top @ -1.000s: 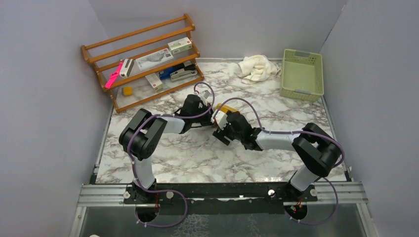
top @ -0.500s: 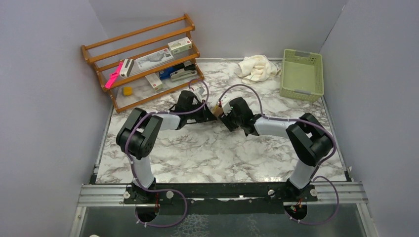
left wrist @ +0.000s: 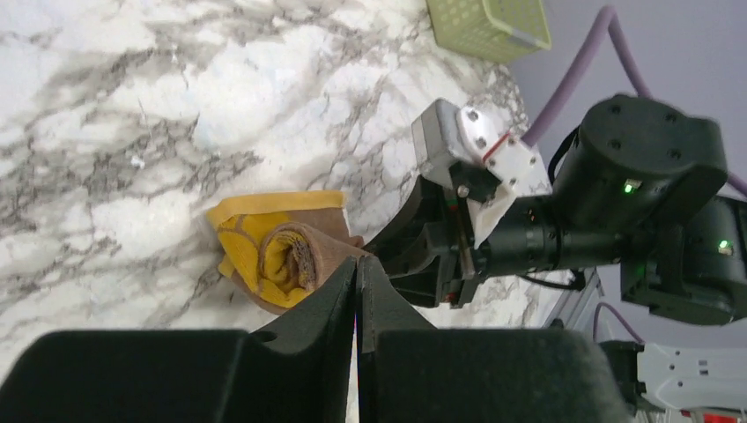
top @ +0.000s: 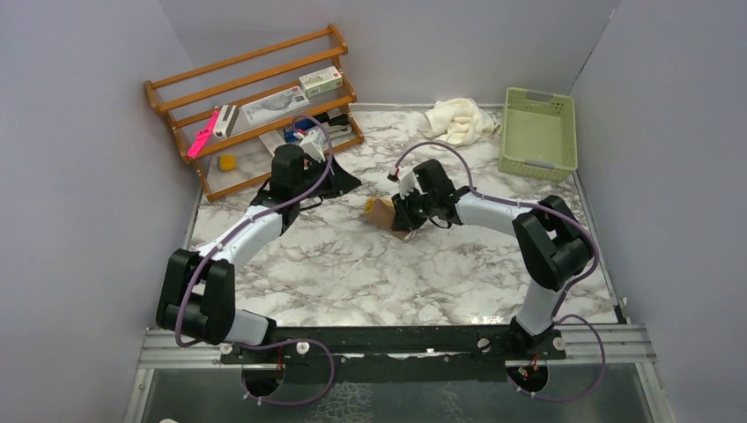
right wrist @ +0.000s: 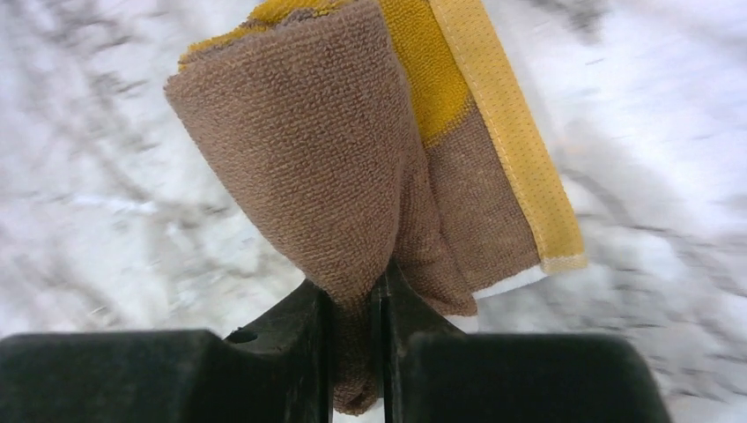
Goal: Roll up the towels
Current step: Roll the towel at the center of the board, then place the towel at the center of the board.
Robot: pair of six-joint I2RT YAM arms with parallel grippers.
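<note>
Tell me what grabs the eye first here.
The yellow-brown towel, loosely rolled at the middle of the table, is pinched by the right pincer. The cream towel lies crumpled at the far edge beside the green basket. The left pincer is shut on nothing near the rack.

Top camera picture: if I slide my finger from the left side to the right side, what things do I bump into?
wooden rack → mustard-yellow towel → cream towel → green basket
</note>
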